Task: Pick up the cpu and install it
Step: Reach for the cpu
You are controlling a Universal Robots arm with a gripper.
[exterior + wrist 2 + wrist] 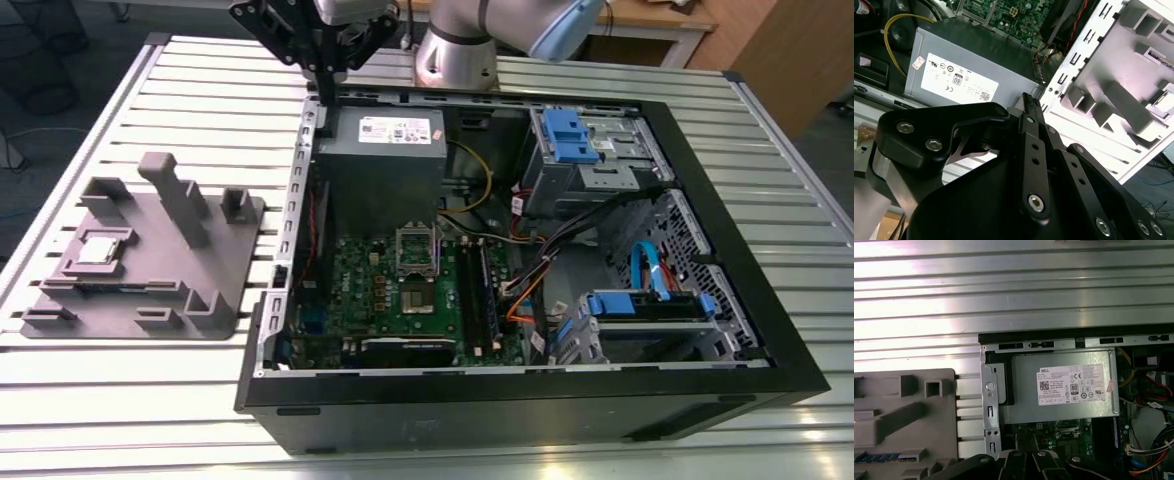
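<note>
Exterior view: the cpu (100, 247) lies on the grey tray (214, 290), nine o'clock of the case (534, 400). The gripper (324, 70) hangs over its eleven o'clock corner, apparently pressed together, empty

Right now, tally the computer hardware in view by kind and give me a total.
cpu: 1
grey tray: 1
computer case: 1
power supply: 1
motherboard: 1
Total: 5
</note>
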